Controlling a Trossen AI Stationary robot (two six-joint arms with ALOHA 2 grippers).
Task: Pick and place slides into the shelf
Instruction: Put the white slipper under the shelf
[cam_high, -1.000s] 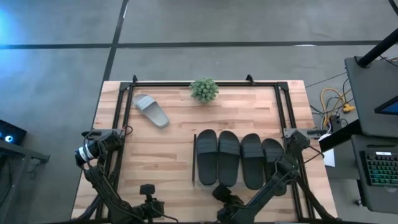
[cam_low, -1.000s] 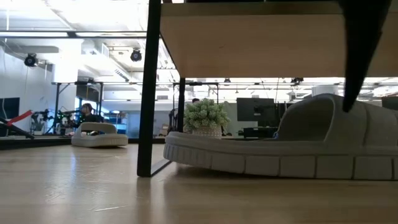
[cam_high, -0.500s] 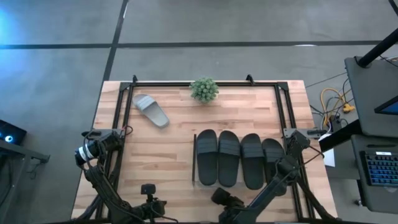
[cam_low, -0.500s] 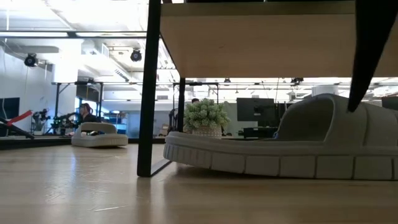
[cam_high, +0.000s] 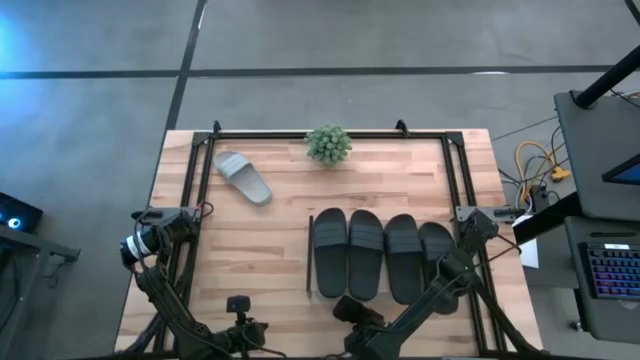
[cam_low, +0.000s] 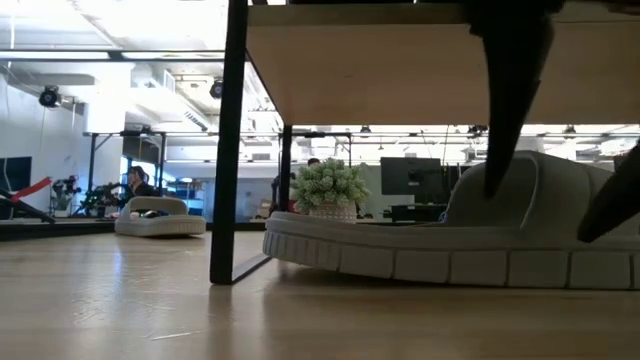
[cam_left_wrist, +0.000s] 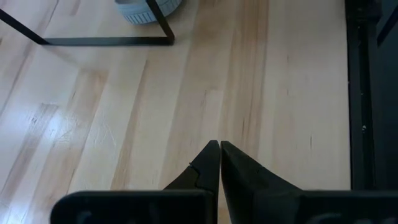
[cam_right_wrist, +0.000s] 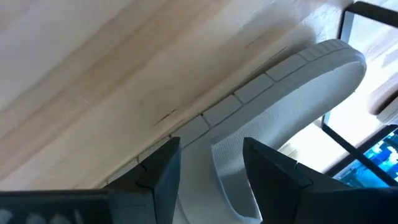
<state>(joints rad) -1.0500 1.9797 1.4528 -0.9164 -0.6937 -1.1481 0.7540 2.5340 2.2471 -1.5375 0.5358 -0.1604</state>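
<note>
From my overhead feed I see four black slides lying side by side on the shelf near the table's right front; a light grey slide lies alone toward the far left corner, well apart from them, with a small green plant at the far edge; the right gripper sits just in front of the row of black slides, and the left gripper waits at the table's front edge, left of centre.

On the table-level feed a grey slide rests under the shelf's wood board, beside its dark leg; the other grey one lies far back.

My left wrist feed shows the fingers pressed together over bare wood, holding nothing.

My right wrist feed shows the fingers spread, with the grey slide's strap between them; I cannot tell whether they touch it.
</note>
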